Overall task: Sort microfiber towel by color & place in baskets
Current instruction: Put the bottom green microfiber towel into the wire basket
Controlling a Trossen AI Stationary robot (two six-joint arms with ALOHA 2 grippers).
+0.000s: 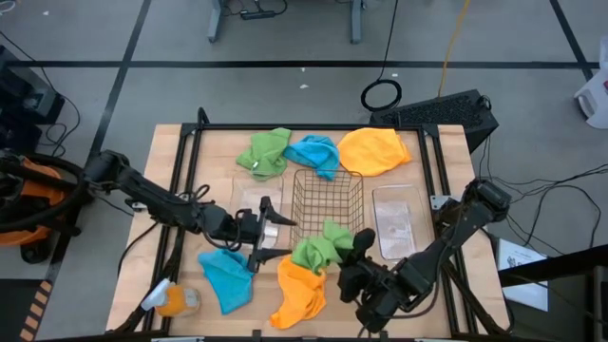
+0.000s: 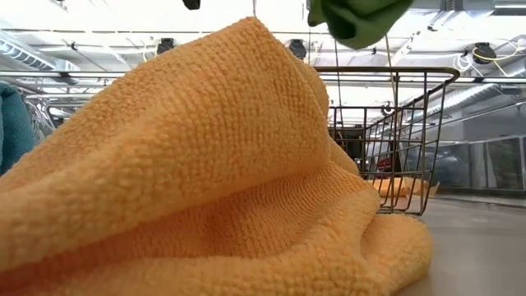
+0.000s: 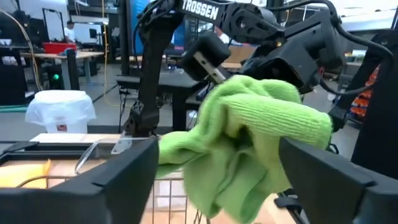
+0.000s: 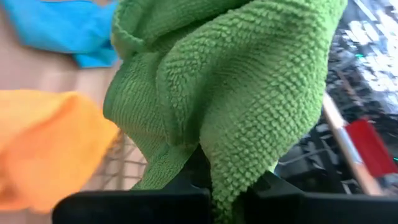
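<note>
A: Status on R gripper (image 1: 350,249)?
B: Clamped on green towel (image 1: 321,247), held up right at near rim of wire basket (image 1: 328,201). Cloth spilling over both fingers in R wrist view, pinched between them.
A: L gripper (image 1: 267,231)?
B: Wide open, nothing in it, just beside basket's left side, above clear basket (image 1: 256,201). Little room between the two grippers.
A: Other towels?
B: Orange towel (image 1: 300,293) and blue towel (image 1: 226,277) near front edge, close together. Second green (image 1: 266,152), second blue (image 1: 315,152), second orange (image 1: 374,150) in a row along far side, beyond basket. Other clear basket (image 1: 394,220) right of wire one.
A: Anything hard to read?
B: Low view about half filled by orange cloth; table behind it hidden. Green towel cut off at top there. Can't tell if towel bottom touches basket rim.
</note>
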